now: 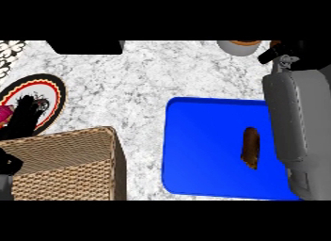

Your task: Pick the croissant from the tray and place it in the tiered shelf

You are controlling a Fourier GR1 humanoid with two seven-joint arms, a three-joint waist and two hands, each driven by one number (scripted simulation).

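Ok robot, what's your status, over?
Left hand open, resting left. Right hand past the tray. Croissant on tray, not held. Shelf left of tray.

The right forearm [300, 127], at three o'clock, is a long, rounded grey casing with a small paler wrist piece, ending in a black right hand [279, 51]. At nine o'clock, the left hand [24, 116] is black too, with slim fingers.
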